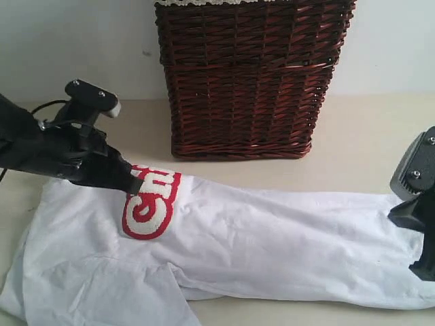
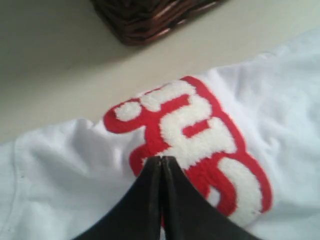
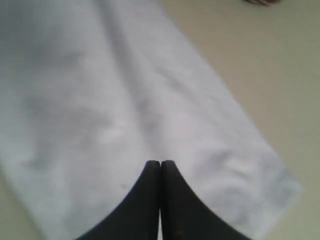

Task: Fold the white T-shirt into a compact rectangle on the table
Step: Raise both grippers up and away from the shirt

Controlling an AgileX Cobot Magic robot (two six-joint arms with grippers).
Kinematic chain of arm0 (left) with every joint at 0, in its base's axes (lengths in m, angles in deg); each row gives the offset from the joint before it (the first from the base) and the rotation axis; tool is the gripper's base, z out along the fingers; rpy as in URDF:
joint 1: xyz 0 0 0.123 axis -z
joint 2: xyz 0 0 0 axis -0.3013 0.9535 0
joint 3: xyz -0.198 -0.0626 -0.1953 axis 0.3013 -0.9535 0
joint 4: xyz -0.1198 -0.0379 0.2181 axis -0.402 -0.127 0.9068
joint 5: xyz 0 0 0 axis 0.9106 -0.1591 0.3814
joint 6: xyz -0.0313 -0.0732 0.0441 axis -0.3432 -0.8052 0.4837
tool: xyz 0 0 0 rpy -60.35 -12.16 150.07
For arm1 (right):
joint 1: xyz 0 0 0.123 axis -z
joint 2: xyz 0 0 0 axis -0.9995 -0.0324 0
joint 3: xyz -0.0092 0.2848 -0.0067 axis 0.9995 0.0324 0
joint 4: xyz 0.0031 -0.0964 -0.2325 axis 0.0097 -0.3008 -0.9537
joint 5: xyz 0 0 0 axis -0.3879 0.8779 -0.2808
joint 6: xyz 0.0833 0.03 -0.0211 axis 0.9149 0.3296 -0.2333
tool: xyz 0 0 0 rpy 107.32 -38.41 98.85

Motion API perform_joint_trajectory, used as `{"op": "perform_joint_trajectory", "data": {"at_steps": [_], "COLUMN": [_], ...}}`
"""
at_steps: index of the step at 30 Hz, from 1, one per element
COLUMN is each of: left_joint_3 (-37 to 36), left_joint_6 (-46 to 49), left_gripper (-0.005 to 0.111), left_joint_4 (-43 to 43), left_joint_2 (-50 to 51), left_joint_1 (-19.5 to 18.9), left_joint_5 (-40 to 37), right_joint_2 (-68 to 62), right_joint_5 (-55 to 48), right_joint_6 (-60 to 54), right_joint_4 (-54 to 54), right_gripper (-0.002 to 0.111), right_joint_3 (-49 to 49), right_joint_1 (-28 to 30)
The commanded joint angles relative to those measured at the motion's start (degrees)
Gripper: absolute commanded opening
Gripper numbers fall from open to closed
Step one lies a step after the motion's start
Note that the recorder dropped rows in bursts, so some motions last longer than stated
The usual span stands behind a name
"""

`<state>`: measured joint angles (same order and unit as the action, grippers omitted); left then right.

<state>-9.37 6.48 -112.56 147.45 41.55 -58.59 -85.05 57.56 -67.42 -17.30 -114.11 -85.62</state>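
Observation:
The white T-shirt [image 1: 272, 238] lies stretched out lengthwise across the table [image 1: 367, 136], folded into a long band, with its red-outlined lettering [image 1: 151, 202] facing up at the left. My left gripper [image 1: 136, 183] hovers over the edge of that lettering [image 2: 200, 135], its jaws pressed together with nothing between them [image 2: 161, 159]. My right gripper [image 3: 160, 163] is shut too, empty, above the plain white cloth [image 3: 100, 100] at the shirt's right end. In the exterior view the right arm's gripper [image 1: 418, 204] shows at the frame's edge.
A dark brown wicker basket [image 1: 248, 75] stands on the table just behind the shirt's middle, its corner visible [image 2: 145, 20] near the left gripper. Bare table lies between basket and shirt and off the shirt's right end [image 3: 260, 65].

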Motion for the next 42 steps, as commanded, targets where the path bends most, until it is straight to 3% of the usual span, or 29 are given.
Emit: {"op": "perform_joint_trajectory", "data": {"at_steps": [1, 3, 4, 10, 13, 18, 20, 21, 23, 27, 32, 35, 38, 42], "left_joint_3": [-1.4, -2.9, -4.0, -4.1, -4.1, -9.4, -12.9, -14.7, -16.0, -16.3, -17.8, -18.5, -18.5, -18.5], "left_joint_6": [0.0, 0.3, 0.3, 2.0, 2.0, 7.2, 12.3, 14.9, 16.2, 16.8, 20.3, 22.7, 26.2, 29.7], "left_gripper": [0.000, 0.000, 0.000, 0.000, 0.000, 0.000, 0.000, 0.000, 0.000, 0.000, 0.000, 0.000, 0.000, 0.000], "left_joint_4": [-0.7, -0.4, 0.0, 0.9, -0.8, -1.2, -1.6, -2.1, -6.5, -14.6, -14.1, -14.2, -14.4, -14.4], "left_joint_2": [-3.0, -4.6, -6.4, -22.3, -27.7, -31.0, -32.6, -34.0, -36.0, -40.3, -43.2, -43.7, -43.7, -43.7], "left_joint_1": [0.3, 1.5, 2.6, 11.3, 12.9, 17.2, 21.5, 25.1, 29.4, 31.4, 31.4, 31.4, 31.4, 31.3], "left_joint_5": [-7.5, -3.5, 2.1, 34.0, 32.2, 34.1, 43.1, 51.8, 61.1, 53.9, 47.6, 47.6, 47.5, 47.6], "right_joint_2": [1.3, 1.9, 3.6, 25.5, 38.8, 55.7, 62.7, 67.0, 72.9, 75.9, 75.9, 75.9, 75.9, 75.9], "right_joint_5": [-22.2, -25.8, -24.1, -3.8, -2.8, -14.9, -15.2, -15.2, -15.2, -16.1, -14.0, -15.6, -14.9, -14.9], "right_joint_6": [-1.9, -3.1, -3.1, 4.2, 5.0, 16.6, 16.6, 17.2, 24.7, 49.4, 78.4, 93.9, 100.9, 101.7], "right_joint_4": [-0.6, -1.5, -2.9, -9.5, -0.7, -1.5, -4.6, -6.5, -9.4, -23.2, -48.1, -54.0, -55.1, -55.1], "right_gripper": [0.000, 0.000, 0.000, 0.000, 0.000, 0.000, 0.000, 0.000, 0.000, 0.004, 0.017, 0.023, 0.028, 0.030], "right_joint_3": [0.2, 0.2, 0.2, 0.2, 0.2, 0.2, 0.2, 0.2, 0.2, -0.3, 1.0, 2.3, 2.3, 2.3], "right_joint_1": [0.2, 0.2, 0.2, 0.2, 0.2, 0.2, 0.2, 0.2, 0.2, 0.2, 0.6, 0.6, 0.6, 0.6]}}
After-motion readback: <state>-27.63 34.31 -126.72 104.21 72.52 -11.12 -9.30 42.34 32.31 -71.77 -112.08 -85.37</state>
